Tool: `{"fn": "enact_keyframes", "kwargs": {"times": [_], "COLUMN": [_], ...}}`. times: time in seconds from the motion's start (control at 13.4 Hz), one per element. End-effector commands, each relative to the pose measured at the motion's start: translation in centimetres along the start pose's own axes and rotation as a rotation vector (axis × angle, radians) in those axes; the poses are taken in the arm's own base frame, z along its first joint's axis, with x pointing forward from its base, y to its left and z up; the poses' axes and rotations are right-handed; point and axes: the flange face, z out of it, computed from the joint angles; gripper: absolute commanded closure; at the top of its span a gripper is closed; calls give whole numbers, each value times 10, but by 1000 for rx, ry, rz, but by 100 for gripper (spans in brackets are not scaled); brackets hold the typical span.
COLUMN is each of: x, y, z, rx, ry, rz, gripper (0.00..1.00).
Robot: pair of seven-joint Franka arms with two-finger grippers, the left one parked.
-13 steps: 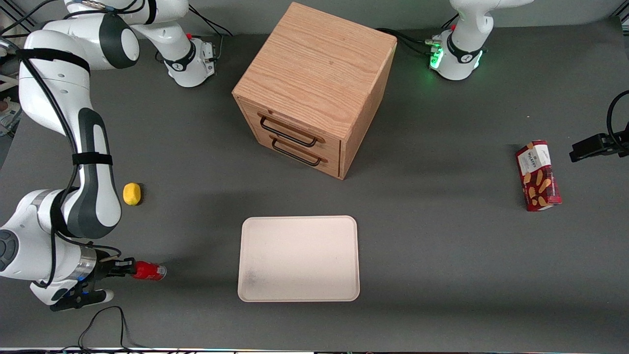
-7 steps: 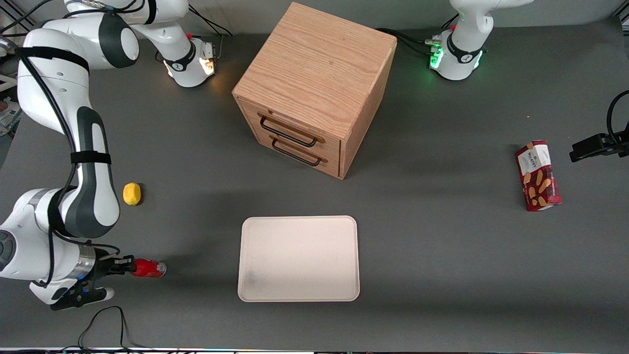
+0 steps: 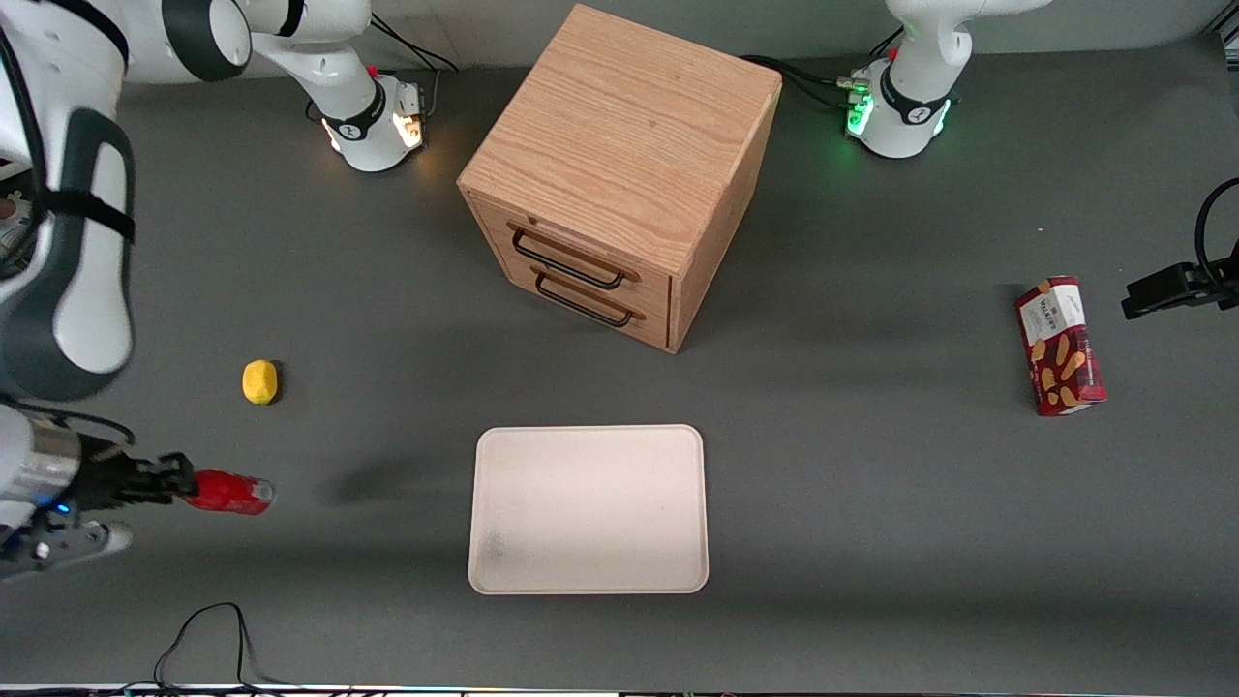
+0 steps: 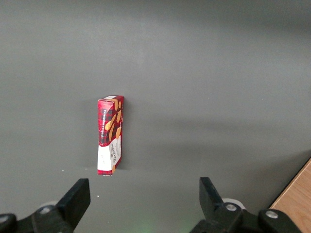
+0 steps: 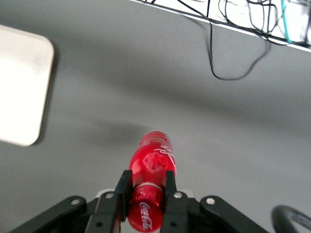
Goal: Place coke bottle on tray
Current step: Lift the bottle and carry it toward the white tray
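Note:
The coke bottle (image 3: 229,492) is small and red and hangs upright in my right gripper (image 3: 182,483), clear of the table near the working arm's end. Its shadow falls on the table between it and the tray. In the right wrist view the gripper (image 5: 146,184) is shut on the coke bottle (image 5: 154,158) at its cap end, with one black finger (image 5: 123,187) on each side and the base pointing away. The cream-white tray (image 3: 589,508) lies flat nearer the table's middle, apart from the bottle, and nothing lies on it. Two corners of the tray also show in the right wrist view (image 5: 19,87).
A yellow lemon (image 3: 259,381) lies farther from the front camera than the bottle. A wooden two-drawer cabinet (image 3: 619,165) stands farther back than the tray. A red cookie box (image 3: 1060,346) lies toward the parked arm's end. A black cable (image 3: 208,629) loops at the near table edge.
My right gripper has risen and drawn toward the working arm's end with the coke bottle in it. The bottle has come up off the table. The tray has not moved.

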Motion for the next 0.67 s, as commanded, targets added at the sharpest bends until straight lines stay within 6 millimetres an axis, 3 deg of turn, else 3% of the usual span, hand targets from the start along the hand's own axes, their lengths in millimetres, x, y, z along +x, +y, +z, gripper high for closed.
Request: {"fn": "enact_keyframes", "kwargs": {"times": [0.0, 0.15, 0.3, 0.6], "x": [-36, -50, -51, -42], "y": [-7, -14, -24, -72], "z": [-69, -96, -106, -129], "rx": [-7, -3, -1, -10], "ry": [-6, -3, 12, 60], "rz": [-23, -27, -37, -104], "gripper": [100, 100, 100, 100]}}
